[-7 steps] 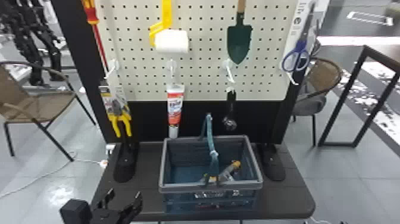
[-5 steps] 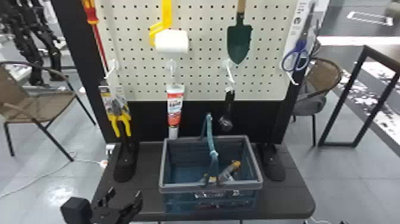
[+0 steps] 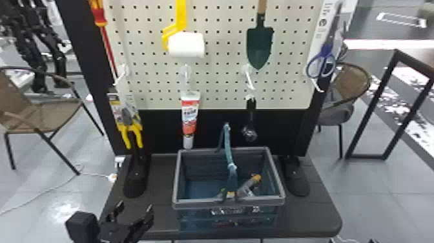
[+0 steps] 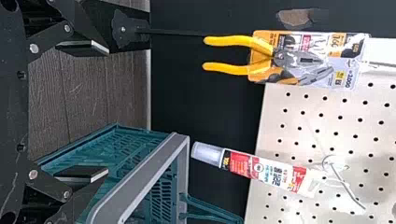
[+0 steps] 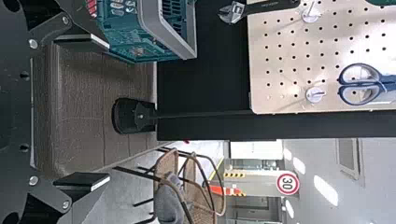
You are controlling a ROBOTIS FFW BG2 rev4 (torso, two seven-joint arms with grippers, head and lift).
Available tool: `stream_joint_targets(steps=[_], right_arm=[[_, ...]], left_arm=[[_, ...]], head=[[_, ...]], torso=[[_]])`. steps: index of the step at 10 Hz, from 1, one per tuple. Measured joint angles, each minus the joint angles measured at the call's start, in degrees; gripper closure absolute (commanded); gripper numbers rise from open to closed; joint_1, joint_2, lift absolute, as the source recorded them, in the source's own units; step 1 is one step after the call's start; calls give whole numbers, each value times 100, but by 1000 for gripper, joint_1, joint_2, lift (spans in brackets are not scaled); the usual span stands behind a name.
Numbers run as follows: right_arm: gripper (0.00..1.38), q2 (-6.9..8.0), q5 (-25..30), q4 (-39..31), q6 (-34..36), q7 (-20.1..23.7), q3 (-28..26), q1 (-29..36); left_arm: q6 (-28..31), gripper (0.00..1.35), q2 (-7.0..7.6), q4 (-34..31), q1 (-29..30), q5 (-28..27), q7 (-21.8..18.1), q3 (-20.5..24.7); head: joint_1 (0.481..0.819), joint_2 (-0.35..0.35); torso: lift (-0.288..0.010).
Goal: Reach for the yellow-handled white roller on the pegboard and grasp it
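The white roller (image 3: 186,45) hangs high on the pegboard (image 3: 219,77) in the head view, left of its middle, with its yellow handle (image 3: 181,14) running up past the top edge. My left gripper (image 3: 135,208) is open at the lower left, well below the roller and left of the basket. In the left wrist view the left gripper (image 4: 97,110) has nothing between its widely parted fingers. Tips of my right gripper (image 3: 354,240) poke in at the head view's bottom edge, right of the table. The right wrist view has the right gripper (image 5: 97,110) open and holding nothing.
A basket (image 3: 229,202) with its handle raised stands on the dark table (image 3: 313,219). Yellow-handled pliers (image 3: 131,132), a glue tube (image 3: 190,118), a wrench (image 3: 250,124), a trowel (image 3: 259,45), a red screwdriver (image 3: 98,14) and scissors (image 3: 323,63) hang around the roller.
The left gripper has moved slightly in the head view, still open. The hanging wrench swung a little to the left and back. The roller has kept its place.
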Motion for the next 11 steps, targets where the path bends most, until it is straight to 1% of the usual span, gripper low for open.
stream_joint_targets(steps=[1,3,4,5,6,7,8,9,11], right_arm=[[295,0,-17,7,2,0,0,0],[297,0,-27,5,40,0,0,11],[297,0,-18,5,46,0,0,16],[297,0,-2,5,58,0,0,16],[297,0,6,7,72,0,0,16],[297,0,11,8,82,0,0,16],[297,0,15,7,86,0,0,16],[297,0,18,3,99,1,0,19],[297,0,32,-5,137,5,8,22]], left_arm=[[25,381,13,-38,-22,8,-1,-28],[306,381,49,-526,-60,-105,1,-73],[534,381,52,-814,-108,-128,-6,-80],[925,389,78,-1139,-204,-161,-90,-85],[1416,391,134,-1428,-365,-148,-228,-96],[1832,387,197,-1660,-567,-104,-289,-131],[2141,391,230,-1843,-793,-64,-300,-166],[2432,397,235,-1959,-1070,-15,-384,-178],[3034,398,270,-2062,-1763,38,-740,-167]], head=[[549,0],[549,0],[549,0],[549,0],[549,0],[549,0],[549,0],[549,0],[549,0]], torso=[[-100],[-100],[-100],[-100],[-100],[-100],[-100],[-100],[-100]])
